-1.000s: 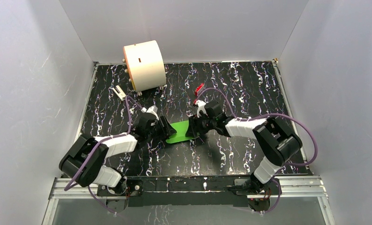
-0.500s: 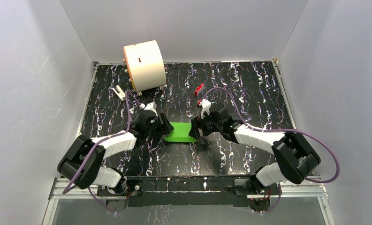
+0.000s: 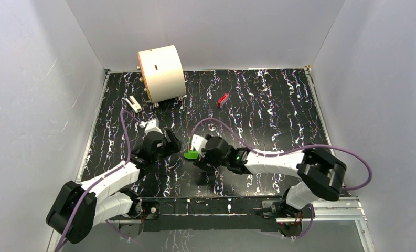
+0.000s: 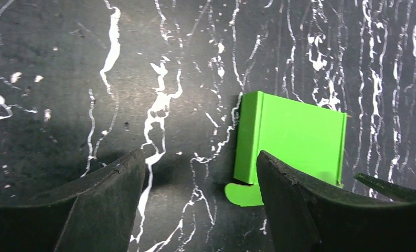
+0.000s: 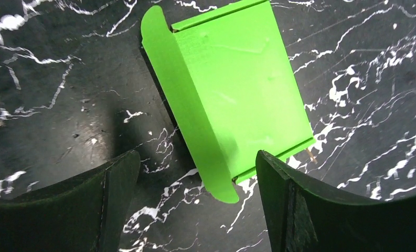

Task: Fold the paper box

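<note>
The jaws, left and right, stand released, gripping nothing; the paper box (image 5: 237, 89) lies flat on the surface (image 5: 53, 94). I'd grip its side flap (image 5: 187, 105) squarely by the crease.

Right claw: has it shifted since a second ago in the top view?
Yes. Against the red block, the right claw has moved left and lower in the view. It is now over the paper box, jaws open.

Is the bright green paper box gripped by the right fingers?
No, the paper box lies flat on the table, and the right fingers stand apart above it.
</note>
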`<state>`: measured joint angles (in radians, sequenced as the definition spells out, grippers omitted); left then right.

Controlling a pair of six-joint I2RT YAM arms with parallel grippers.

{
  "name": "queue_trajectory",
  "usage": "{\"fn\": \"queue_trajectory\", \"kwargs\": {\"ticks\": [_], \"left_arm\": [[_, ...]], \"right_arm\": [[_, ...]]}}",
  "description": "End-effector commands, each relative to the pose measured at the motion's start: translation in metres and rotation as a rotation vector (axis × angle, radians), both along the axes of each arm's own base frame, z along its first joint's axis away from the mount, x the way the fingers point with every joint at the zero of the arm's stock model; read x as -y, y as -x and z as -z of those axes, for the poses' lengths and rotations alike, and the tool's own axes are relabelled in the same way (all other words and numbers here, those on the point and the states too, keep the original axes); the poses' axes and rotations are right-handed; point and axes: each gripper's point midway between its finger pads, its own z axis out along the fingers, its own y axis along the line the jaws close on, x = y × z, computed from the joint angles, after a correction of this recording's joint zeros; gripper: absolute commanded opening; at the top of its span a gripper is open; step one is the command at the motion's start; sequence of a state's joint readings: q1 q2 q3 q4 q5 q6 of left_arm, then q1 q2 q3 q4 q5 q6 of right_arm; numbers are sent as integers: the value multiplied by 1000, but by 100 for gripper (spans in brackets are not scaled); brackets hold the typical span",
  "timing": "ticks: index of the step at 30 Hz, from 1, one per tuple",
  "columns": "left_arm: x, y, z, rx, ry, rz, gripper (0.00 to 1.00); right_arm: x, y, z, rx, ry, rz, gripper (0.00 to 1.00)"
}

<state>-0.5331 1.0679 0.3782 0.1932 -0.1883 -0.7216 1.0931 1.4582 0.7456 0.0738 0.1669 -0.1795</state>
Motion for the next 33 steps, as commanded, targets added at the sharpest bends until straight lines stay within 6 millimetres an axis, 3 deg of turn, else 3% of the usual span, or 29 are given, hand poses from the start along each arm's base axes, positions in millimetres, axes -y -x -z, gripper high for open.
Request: {"fn": "queue_trajectory", "kwargs": {"ticks": [1,5,11,20,26,33], "left_arm": [[-28,-5,2,49,-110,-82,76],[-50,-6,11,27,-214,-146,78],[-53,-7,12,28,-227,-162,79],[-64,-6,4,62,-231,-217,79],[-65,-6,1,73,-228,-225,79],[-65,-6,0,78,-220,-227,79]], "right_arm": [[-6,-19,-8,242,158,-9,89],[-11,-17,-3,357,234,-38,88],[-20,-13,9,403,306,-96,85],[-23,-12,46,448,457,-162,79],[-29,-10,53,494,506,-213,58],[-35,-15,32,546,479,-195,37]]}}
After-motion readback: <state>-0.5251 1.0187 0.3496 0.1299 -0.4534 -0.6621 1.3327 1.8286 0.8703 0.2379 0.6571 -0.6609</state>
